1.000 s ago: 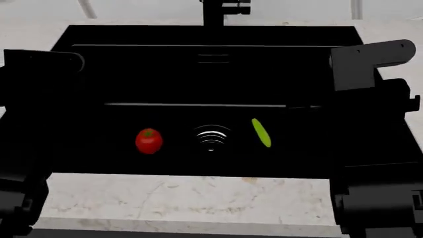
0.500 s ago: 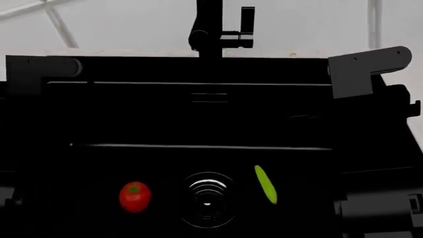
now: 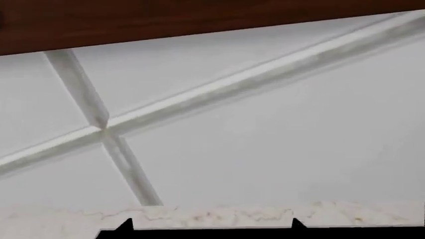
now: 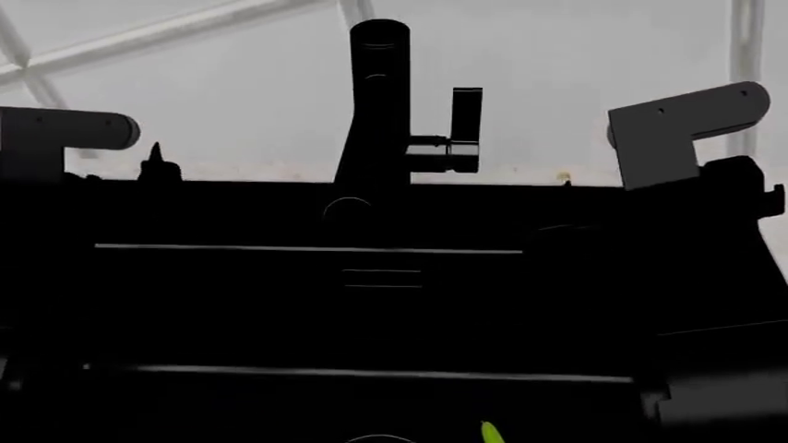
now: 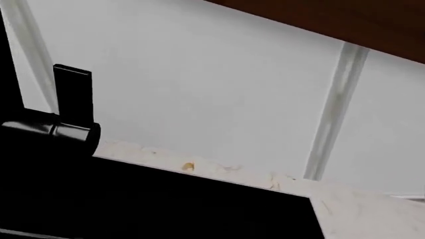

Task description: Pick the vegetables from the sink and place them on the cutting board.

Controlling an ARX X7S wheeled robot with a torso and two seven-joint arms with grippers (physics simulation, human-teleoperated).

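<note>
In the head view the black sink (image 4: 369,314) fills the lower half. Only the tip of the light-green cucumber (image 4: 492,432) shows at the bottom edge. The tomato, the drain and the cutting board are out of view. My left gripper (image 3: 210,225) is open and empty: its two fingertips (image 3: 124,225) stand far apart at the marble rim behind the sink. My right gripper's jaws are lost against the black sink (image 5: 133,204) in the right wrist view. My black arms sit at the left (image 4: 62,129) and right (image 4: 689,115) of the head view.
The black faucet (image 4: 379,101) with its side handle (image 4: 466,115) rises behind the sink's middle; it also shows in the right wrist view (image 5: 53,129). A marble counter strip (image 5: 371,209) and a white tiled wall (image 4: 246,83) lie beyond. Dark wood (image 3: 166,20) hangs above.
The head view has tilted upward. The sink's contents slid down the picture; the tomato and drain left the view and only the cucumber's tip remains. The faucet and wall now show fully.
</note>
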